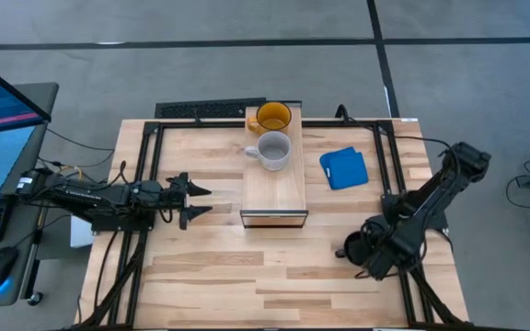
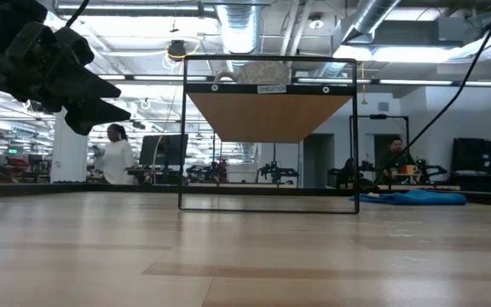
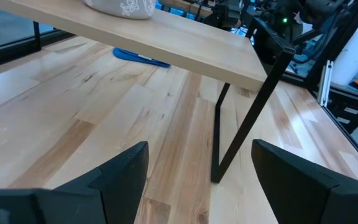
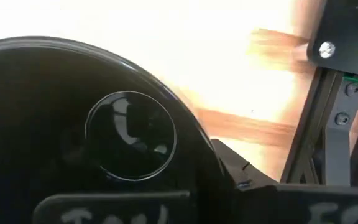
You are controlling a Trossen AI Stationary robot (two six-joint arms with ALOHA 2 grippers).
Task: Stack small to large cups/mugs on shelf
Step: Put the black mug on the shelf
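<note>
Two mugs (image 1: 272, 133) on shelf (image 1: 274, 188) | blue object (image 1: 343, 169) beside | right claw (image 1: 362, 253) pinching black mug (image 4: 104, 143) | left claw (image 1: 194, 200) spread

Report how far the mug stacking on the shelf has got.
Done: the yellow mug and the grey mug stand side by side on the shelf, not nested. In hand: the right gripper is shut on the black mug, low over the table's near right. Left: bring the black mug to the shelf. The left gripper waits open beside the shelf.
</note>
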